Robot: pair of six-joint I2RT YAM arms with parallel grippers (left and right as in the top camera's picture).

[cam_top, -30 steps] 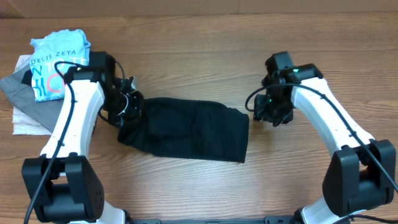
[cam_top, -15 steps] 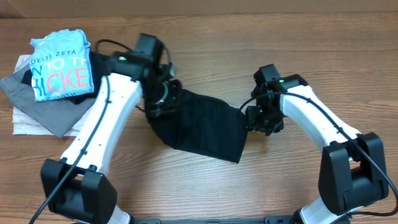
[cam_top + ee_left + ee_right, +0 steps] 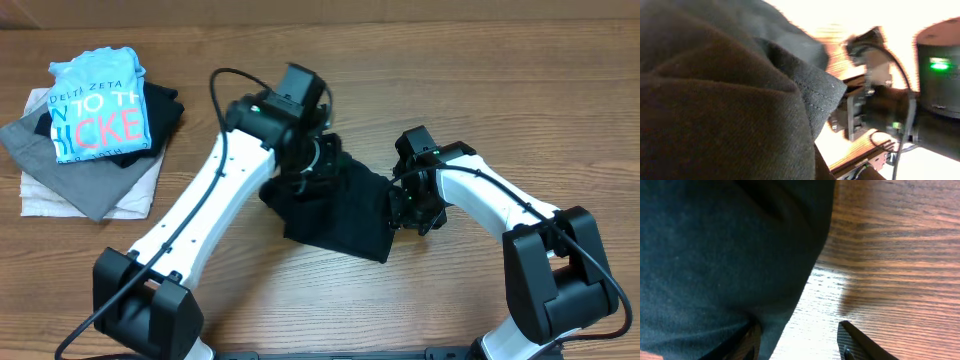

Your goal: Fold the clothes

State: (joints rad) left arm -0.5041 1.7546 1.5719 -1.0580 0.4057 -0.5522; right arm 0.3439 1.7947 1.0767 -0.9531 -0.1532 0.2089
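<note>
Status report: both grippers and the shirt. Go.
Left gripper shut on black T-shirt, one end lifted over its middle. Right gripper open at the shirt's right edge. Clothes pile far left, nothing in the way.

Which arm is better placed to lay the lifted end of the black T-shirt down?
Probably the left: the left gripper is shut on the black T-shirt. The right gripper stands open beside its edge.

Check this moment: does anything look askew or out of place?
The black T-shirt lies bunched and slanted mid-table, its lower edge running diagonally. The clothes pile at the far left corner is unevenly stacked, layers offset.
</note>
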